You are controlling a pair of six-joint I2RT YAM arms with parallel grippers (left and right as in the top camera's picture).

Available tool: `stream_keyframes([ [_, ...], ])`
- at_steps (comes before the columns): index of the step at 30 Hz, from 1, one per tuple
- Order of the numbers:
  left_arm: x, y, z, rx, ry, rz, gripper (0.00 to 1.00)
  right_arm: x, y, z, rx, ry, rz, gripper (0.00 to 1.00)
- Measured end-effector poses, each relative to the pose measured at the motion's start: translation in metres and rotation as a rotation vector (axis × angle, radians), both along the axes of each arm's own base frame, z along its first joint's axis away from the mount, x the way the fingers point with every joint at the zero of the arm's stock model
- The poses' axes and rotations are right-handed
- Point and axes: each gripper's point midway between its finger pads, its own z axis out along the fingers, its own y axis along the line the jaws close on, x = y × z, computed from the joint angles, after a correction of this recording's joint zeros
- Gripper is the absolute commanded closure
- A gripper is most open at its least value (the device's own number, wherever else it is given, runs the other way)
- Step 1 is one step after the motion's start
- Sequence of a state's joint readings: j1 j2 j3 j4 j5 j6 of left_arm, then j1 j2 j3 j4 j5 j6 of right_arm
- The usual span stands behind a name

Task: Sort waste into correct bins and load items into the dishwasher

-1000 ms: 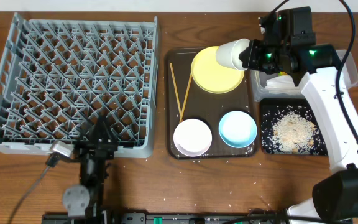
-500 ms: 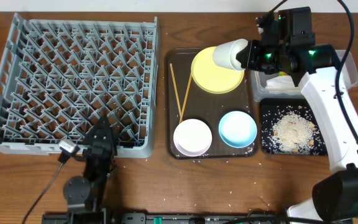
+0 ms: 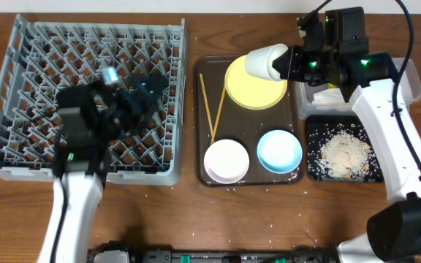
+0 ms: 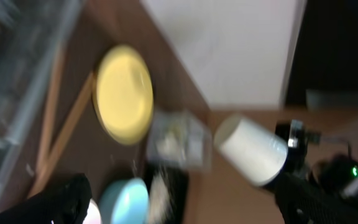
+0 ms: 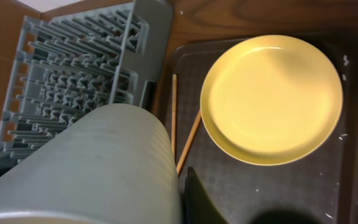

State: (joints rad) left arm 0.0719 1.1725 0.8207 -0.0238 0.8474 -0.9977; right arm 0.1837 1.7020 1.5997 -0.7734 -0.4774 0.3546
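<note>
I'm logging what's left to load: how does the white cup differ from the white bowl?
The white cup is held by the right gripper, tipped sideways above the yellow plate; the white bowl sits upright on the brown tray. The cup is narrow and tall, the bowl wide and shallow. Both are white.

You're at a robot test bench laid out like a kitchen clean-up station. The left arm (image 3: 75,212) and the right arm (image 3: 386,131) rise from a black rail (image 3: 159,256) along the near edge of a bare wooden table (image 3: 196,212). On the table sit a grey dish rack (image 3: 20,73) and a brown tray (image 3: 245,126) of crockery. A plain white wall (image 4: 229,43) stands behind.
</note>
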Motion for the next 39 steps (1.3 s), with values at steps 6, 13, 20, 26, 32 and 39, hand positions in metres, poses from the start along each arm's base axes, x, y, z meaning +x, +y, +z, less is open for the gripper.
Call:
stream_keyframes([
  [6,-0.011,-0.037,-0.055,-0.259,0.301,-0.285,0.05,0.007,0.022,0.001,0.122,-0.079,0.088,0.99],
  [13,-0.019,-0.046,-0.057,-0.342,0.329,-0.394,0.05,-0.012,0.056,-0.019,0.347,-0.099,0.246,0.99],
  [20,-0.019,-0.047,-0.051,-0.347,0.295,-0.423,0.04,-0.052,0.093,-0.032,0.466,-0.05,0.421,0.99],
  [26,-0.016,-0.046,-0.051,-0.333,0.276,-0.415,0.04,-0.07,0.129,-0.038,0.519,-0.041,0.548,0.99],
  [32,-0.017,-0.05,-0.038,-0.289,0.113,-0.496,0.02,-0.071,0.139,-0.038,0.577,-0.05,0.61,0.99],
  [39,-0.025,-0.053,-0.029,-0.282,0.024,-0.574,0.02,-0.084,0.152,-0.037,0.596,-0.032,0.66,0.99],
])
